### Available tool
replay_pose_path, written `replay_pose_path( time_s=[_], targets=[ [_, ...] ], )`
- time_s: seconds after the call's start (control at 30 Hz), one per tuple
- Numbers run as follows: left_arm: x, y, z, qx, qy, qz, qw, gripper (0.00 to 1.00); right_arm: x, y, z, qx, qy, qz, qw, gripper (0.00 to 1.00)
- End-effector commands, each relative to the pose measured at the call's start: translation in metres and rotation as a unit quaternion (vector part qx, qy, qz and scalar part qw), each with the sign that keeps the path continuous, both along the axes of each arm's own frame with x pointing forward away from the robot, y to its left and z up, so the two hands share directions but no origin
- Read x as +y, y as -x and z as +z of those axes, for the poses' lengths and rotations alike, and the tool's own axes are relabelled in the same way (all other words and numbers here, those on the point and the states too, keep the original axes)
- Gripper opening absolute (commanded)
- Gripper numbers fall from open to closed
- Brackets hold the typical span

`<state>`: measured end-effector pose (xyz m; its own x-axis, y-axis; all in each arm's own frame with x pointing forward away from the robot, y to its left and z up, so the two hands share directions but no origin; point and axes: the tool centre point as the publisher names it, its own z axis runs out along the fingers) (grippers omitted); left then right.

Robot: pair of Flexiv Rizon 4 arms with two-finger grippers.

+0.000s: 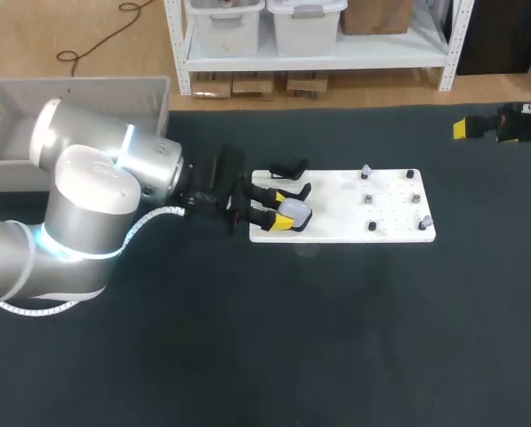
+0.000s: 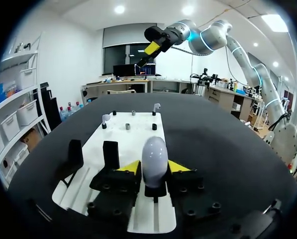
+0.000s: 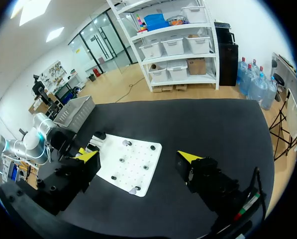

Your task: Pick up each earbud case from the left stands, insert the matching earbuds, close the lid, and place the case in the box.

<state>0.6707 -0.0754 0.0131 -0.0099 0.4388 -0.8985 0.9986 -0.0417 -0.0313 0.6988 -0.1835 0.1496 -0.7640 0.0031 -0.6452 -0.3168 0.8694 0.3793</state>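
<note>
Squarely, my left end effector [image 2: 154, 168] grips the glossy earbud case [image 2: 154, 151] by its flanks, a case that looks light, rigid and probably slippery.

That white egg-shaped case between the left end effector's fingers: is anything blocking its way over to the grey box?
Nothing loose that I can see. Between the earbud case and the grey box there is only the white board's left end with its other black stands, black table and the left arm itself, whose wrist lies along that stretch.
</note>
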Motion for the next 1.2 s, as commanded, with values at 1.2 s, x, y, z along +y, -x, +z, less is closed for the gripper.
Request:
replay_pose_path(
  time_s=[1.2],
  targets=[
    [0.008,0.02,0.107,-0.014,0.171,0.045,0.984,0.0,-0.001,0.0,0.0,0.0,0.0,0.001,1.0,1.0]
  ],
)
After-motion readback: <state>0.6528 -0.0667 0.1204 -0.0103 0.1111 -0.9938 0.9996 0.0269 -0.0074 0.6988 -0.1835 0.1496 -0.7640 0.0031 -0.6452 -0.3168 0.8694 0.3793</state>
